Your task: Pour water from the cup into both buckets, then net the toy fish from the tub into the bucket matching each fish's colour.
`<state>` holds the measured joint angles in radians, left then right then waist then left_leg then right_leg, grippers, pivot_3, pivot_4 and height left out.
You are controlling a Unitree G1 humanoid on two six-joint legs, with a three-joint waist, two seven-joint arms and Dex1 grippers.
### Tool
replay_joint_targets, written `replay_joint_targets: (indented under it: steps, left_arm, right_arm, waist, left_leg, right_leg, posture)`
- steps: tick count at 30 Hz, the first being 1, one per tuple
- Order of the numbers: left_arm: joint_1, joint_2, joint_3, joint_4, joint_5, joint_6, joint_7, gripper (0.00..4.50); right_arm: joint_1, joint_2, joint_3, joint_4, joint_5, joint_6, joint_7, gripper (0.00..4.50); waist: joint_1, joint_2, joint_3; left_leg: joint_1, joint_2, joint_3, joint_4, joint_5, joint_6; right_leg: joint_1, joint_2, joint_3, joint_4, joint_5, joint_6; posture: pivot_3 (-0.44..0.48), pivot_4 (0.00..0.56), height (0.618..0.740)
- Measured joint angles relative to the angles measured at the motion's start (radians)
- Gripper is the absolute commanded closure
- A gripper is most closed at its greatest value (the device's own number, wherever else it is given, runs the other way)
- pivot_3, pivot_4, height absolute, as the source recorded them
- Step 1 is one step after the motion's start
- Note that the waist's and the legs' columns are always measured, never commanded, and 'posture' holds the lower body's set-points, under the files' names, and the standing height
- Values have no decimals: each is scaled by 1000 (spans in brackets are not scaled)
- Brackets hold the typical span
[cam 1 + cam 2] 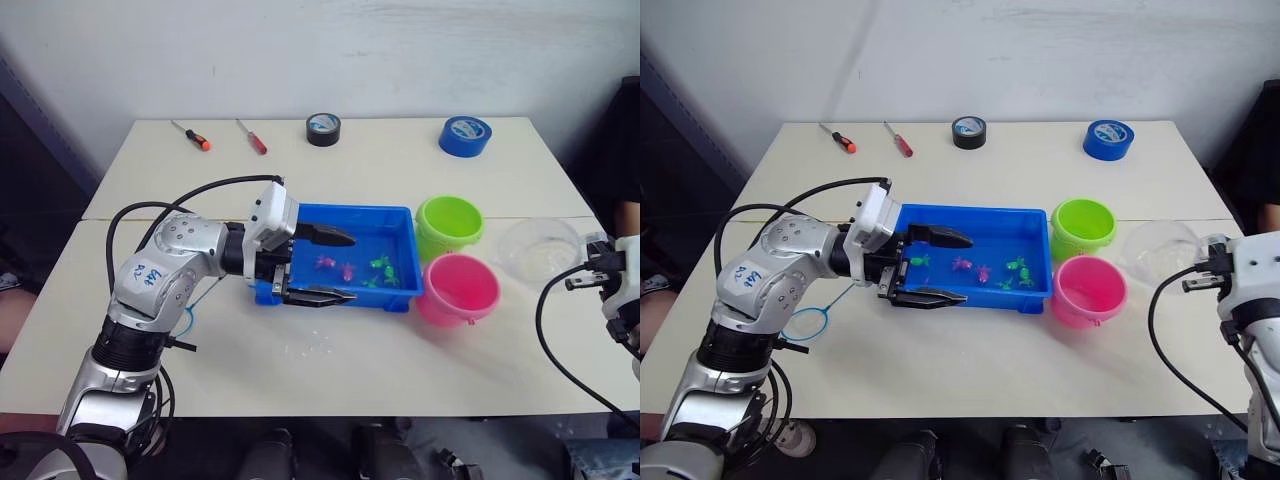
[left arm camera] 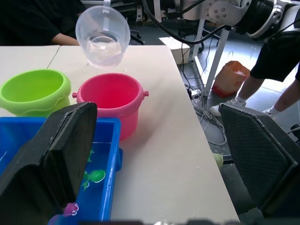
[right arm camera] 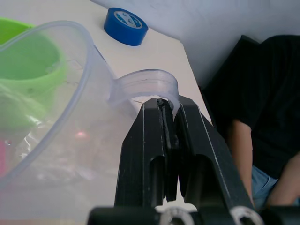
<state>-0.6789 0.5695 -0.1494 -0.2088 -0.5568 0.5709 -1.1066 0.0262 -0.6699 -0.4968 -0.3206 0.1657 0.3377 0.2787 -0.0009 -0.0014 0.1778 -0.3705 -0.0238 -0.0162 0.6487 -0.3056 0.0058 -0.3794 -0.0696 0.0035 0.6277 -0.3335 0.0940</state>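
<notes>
Pinching the clear cup's (image 3: 56, 117) handle, the right gripper (image 3: 169, 123) holds it tilted toward the pink bucket (image 1: 458, 288) ahead (presumably for pouring); the left gripper (image 1: 330, 266) gapes wide over the blue tub (image 1: 403, 222).

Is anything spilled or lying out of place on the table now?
Small water drops lie on the cream table just in front of the blue rectangular plastic tub. A small blue-rimmed hand net lies half hidden under the left arm. Nothing else stands out.

Left claw (image 1: 333, 266) spread wide, right claw (image 3: 169, 117) pinched closed
</notes>
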Motion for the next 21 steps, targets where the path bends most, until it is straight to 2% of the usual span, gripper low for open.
replay_joint_targets:
  steps: [21]
  left_arm:
    - [9, -7, -9, 21, 10, 10, 0, 0]
  right_arm:
    - [11, -87, 106, 7, -361, -262, 3, 4406]
  waist:
    - [0, 0, 0]
  left_leg:
    - [0, 0, 0, 1, 1, -1]
  right_leg:
    - [0, 1, 0, 0, 0, 0]
  posture:
    - [0, 150, 736]
